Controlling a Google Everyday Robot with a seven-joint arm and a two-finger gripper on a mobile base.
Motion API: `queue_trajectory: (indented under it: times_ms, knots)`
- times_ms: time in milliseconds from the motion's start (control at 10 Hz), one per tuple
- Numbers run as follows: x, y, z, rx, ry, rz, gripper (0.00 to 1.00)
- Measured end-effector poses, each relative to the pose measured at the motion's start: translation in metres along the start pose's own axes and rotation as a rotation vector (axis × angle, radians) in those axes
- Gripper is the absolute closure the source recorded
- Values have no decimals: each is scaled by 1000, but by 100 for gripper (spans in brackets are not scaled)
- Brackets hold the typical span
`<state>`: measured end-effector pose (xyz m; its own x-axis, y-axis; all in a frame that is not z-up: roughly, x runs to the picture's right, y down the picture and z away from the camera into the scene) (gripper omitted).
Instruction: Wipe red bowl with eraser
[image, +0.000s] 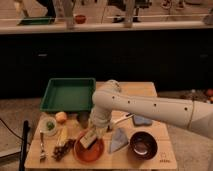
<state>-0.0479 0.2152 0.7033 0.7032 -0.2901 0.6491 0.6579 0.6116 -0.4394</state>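
Gripper (94, 134) at the end of your white arm is hanging low over the shallow orange-red bowl (89, 150) at the wooden table's (165, 150) front edge, seemingly holding the small tan-and-dark rectangular eraser (88, 139) above the inside, so you are likely just before the wiping step itself. Next you are needing short strokes kept inside the rim, since the blue-grey sponge pad (118, 139), dark maroon bowl (143, 144) and yellow item (62, 135) are crowding both sides.
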Motion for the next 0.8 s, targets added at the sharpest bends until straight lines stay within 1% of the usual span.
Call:
queue_trajectory:
  times_ms: [100,400,500,700,800]
  knots:
    - [-1,0,2,-3,-15,-10,100]
    - [-6,3,18,-23,-74,-39,100]
    - [-6,6,26,-29,-91,-39,100]
    - [-6,12,35,-32,-124,-31,100]
    - [-5,14,37,-32,-133,-27,100]
